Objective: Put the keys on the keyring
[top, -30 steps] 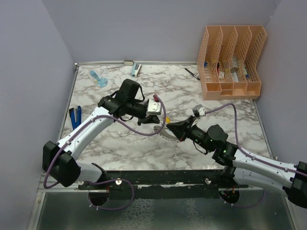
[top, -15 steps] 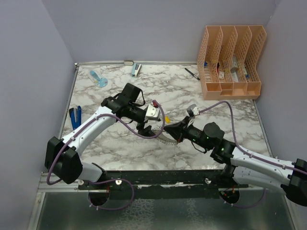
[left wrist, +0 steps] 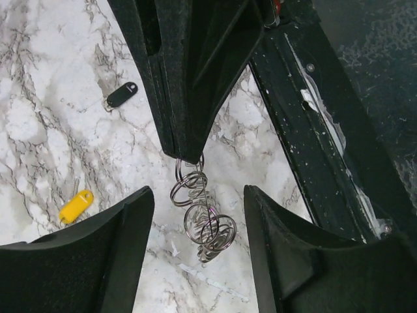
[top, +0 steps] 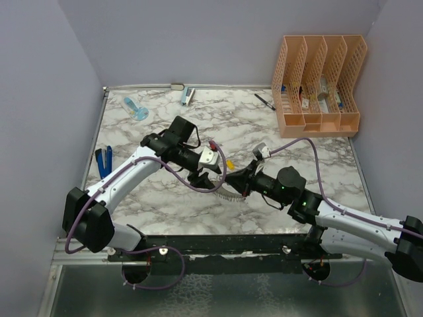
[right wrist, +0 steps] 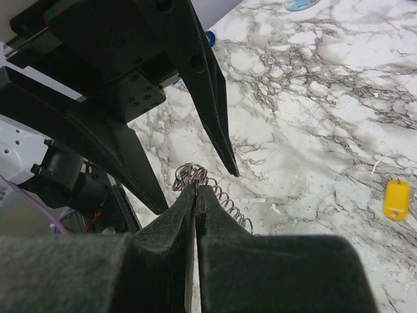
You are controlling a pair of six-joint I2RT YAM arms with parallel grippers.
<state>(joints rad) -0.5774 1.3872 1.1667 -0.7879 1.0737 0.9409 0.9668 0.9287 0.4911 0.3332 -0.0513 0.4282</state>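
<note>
The keyring (left wrist: 202, 218) is a gray coil of wire rings hanging just above the marble. My right gripper (right wrist: 197, 189) is shut on its upper end, and the coil (right wrist: 229, 199) trails past the fingertips. My left gripper (left wrist: 199, 195) is open, with one finger on either side of the dangling rings and touching nothing. In the top view both grippers meet at the keyring (top: 228, 193) near the table's front middle. A yellow key (left wrist: 76, 205) and a black key (left wrist: 122, 95) lie loose on the marble. The yellow key (top: 230, 164) lies just behind the grippers.
An orange file organizer (top: 320, 82) stands at the back right with a black pen (top: 265, 102) beside it. A blue-handled tool (top: 103, 160) lies at the left edge. A stapler (top: 188, 96) and a light-blue item (top: 135, 107) lie at the back.
My left gripper has gone from shut to open and shifted toward the front. The right gripper moved left with the keyring, bringing it between the left fingers.
</note>
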